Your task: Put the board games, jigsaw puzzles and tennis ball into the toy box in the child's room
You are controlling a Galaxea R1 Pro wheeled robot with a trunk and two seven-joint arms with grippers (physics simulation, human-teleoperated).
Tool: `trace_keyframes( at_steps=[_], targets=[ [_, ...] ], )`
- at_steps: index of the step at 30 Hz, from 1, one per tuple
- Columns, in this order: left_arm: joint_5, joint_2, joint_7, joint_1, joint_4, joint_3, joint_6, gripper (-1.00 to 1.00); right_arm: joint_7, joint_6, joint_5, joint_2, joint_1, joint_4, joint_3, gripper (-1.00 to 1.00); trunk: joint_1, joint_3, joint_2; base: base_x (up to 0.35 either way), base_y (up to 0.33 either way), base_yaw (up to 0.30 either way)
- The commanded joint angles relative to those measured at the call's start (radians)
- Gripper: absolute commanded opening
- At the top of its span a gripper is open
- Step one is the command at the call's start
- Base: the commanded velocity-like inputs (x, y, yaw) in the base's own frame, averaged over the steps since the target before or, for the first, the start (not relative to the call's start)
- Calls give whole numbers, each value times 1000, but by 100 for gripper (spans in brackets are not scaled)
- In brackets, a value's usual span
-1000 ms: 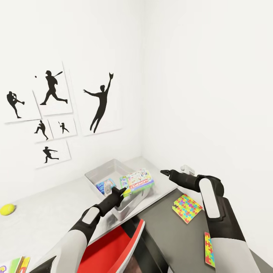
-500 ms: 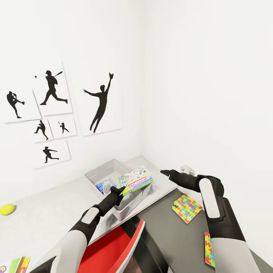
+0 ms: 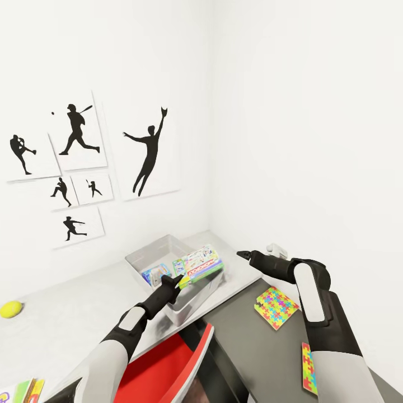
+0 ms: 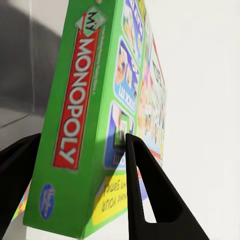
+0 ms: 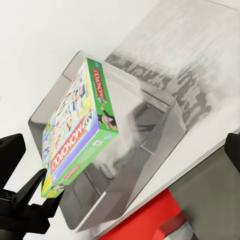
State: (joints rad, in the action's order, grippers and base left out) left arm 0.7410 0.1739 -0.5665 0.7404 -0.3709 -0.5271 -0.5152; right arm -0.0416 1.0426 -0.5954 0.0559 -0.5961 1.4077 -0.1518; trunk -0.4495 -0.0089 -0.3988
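Note:
My left gripper is shut on a corner of the green Monopoly board game, holding it tilted over the near end of the pale grey toy box. In the left wrist view its fingers pinch the game's edge. A blue board game lies inside the toy box. My right gripper hovers open to the right of the toy box, its camera looking at the game. Two jigsaw puzzles lie on the dark table section. The tennis ball rests far left.
A red chair stands under the pale table top, close to my left arm. A Skip-Bo box corner shows at the bottom left. White walls with black sports pictures close the corner behind the table.
My left gripper has carried the Monopoly game a little forward and left, further over the toy box. The right arm has stayed still.

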Motion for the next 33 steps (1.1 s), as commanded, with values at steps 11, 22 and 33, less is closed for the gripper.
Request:
trace_keyframes(
  at_steps=[11, 22, 33],
  targets=[
    [5, 1, 0, 1, 0, -10, -8, -100, -4, 5, -6, 1, -1, 1, -2, 100, 0, -1, -1, 0, 0, 0],
    [12, 1, 3, 1, 0, -23, -8, -100, -4, 5, -6, 1, -1, 1, -2, 100, 0, -1, -1, 0, 0, 0],
    [15, 1, 7, 1, 0, -51, -7, -100, -4, 5, -6, 1, -1, 1, -2, 100, 0, -1, -1, 0, 0, 0]
  ],
)
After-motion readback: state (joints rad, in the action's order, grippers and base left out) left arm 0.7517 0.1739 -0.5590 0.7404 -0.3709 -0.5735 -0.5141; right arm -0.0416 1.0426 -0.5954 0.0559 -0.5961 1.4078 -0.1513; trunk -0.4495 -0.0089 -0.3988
